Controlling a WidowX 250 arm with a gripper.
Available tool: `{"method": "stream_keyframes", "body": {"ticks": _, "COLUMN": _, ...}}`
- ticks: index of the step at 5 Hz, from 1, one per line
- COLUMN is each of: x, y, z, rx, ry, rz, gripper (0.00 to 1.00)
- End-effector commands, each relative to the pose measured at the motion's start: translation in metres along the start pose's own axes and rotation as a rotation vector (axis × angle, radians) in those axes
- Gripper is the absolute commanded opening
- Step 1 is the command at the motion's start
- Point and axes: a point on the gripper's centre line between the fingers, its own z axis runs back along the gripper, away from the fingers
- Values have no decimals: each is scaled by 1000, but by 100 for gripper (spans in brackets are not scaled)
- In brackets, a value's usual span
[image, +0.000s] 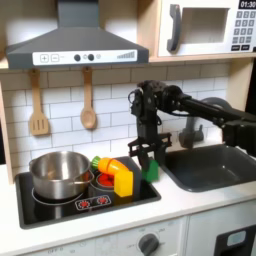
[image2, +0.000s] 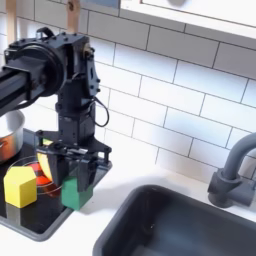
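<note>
Toy kitchen with a black arm (image: 185, 105) reaching in from the first exterior view's right and bending down over the stove (image: 85, 200). Hand (image2: 79, 166) pointing straight down, fingers (image2: 66, 162) spread open, holding nothing. Right under the hand, a green block (image2: 76, 190) standing at the right edge of the stove, between the fingertips or just below them; contact impossible to tell. Same green block (image: 150, 170) seen in the first exterior view behind the hand (image: 143, 150), near the sink (image: 215, 165). Just left of the green block in the second exterior view, a yellow block (image2: 20, 187) on the stove, apart from the hand. In the first exterior view, the yellow block (image: 123, 180) lying beside something orange (image: 104, 167) on the red burner (image: 103, 183). Further left, a metal pot (image: 60, 175) on the other burner, well apart from the hand. On the tiled wall behind, a wooden spatula (image: 38, 105) and a wooden spoon (image: 88, 100) hanging under the hood (image: 75, 35). Microwave (image: 205, 28) up at the far right in the first exterior view. Grey faucet (image2: 232, 170) at the second exterior view's right, above the dark sink (image2: 170, 225). White table (image: 120, 220) carrying stove and sink.
</note>
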Motion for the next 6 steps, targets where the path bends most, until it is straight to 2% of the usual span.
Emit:
{"method": "stream_keyframes", "body": {"ticks": 1, "x": -30, "y": -4, "z": 3, "rx": -21, "ry": 10, "rz": -9, "gripper": 0}}
{"method": "stream_keyframes", "body": {"ticks": 2, "x": -32, "y": -4, "z": 4, "rx": -16, "ry": 4, "rz": -8, "gripper": 0}}
{"method": "stream_keyframes", "body": {"ticks": 3, "x": -26, "y": -6, "z": -1, "rx": -33, "ry": 10, "rz": 23, "gripper": 0}}
{"method": "stream_keyframes", "body": {"ticks": 6, "x": -25, "y": -5, "z": 0, "rx": -17, "ry": -14, "rz": 55, "gripper": 0}}
